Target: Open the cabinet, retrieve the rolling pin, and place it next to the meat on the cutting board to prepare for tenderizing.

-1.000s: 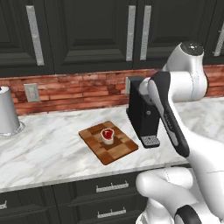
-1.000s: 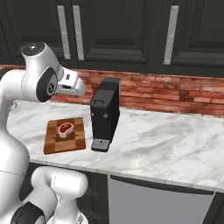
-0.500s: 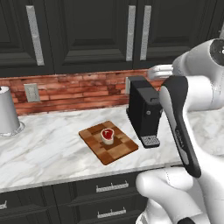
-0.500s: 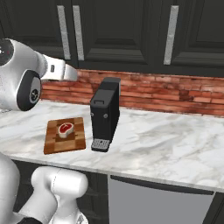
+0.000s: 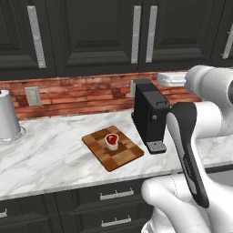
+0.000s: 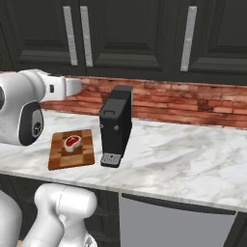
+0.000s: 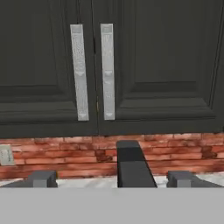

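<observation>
The cabinet is shut, and its two silver bar handles stand side by side at the door seam. My gripper faces those doors from a distance, open, with nothing between its fingertips. In the base views my hand hovers above the counter at backsplash height, below the cabinet. The checkered cutting board lies on the marble counter with the meat on it, well below and left of my hand. From the right, the meat sits on the cutting board. The rolling pin is out of view.
A black coffee machine stands right of the board, in front of my hand and lower. A white paper towel roll stands at the far left of the counter. A wall outlet sits on the brick backsplash. Dark drawers run below the counter.
The arm has shifted only slightly, keeping the hand level with the backsplash, facing the cabinet doors. The jaws stayed open.
</observation>
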Robot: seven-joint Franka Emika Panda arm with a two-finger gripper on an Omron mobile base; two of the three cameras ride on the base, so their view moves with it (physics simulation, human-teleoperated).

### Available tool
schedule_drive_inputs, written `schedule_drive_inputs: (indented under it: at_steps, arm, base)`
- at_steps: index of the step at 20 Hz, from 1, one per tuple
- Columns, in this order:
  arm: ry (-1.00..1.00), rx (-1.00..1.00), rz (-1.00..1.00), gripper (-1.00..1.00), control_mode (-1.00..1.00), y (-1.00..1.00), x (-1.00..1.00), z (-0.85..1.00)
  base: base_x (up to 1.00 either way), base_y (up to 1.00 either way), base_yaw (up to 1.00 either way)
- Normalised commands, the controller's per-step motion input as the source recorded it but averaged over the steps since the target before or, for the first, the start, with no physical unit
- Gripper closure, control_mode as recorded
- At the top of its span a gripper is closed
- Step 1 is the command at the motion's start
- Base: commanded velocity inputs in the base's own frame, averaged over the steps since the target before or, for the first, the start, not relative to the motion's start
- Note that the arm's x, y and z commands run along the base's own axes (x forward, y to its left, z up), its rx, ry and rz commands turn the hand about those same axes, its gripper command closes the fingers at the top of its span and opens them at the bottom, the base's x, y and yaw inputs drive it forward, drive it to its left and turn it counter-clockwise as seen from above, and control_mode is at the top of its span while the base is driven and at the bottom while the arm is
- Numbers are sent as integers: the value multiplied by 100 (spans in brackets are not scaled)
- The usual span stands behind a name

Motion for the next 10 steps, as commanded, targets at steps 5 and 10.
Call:
schedule_drive_inputs:
  at_steps: [5,10]
  arm:
    - [-34,-1,0,-100,-100,0,-19,70]
    - [-18,0,0,-100,-100,1,-7,23]
  base:
    - [0,0,0]
    - [0,0,0]
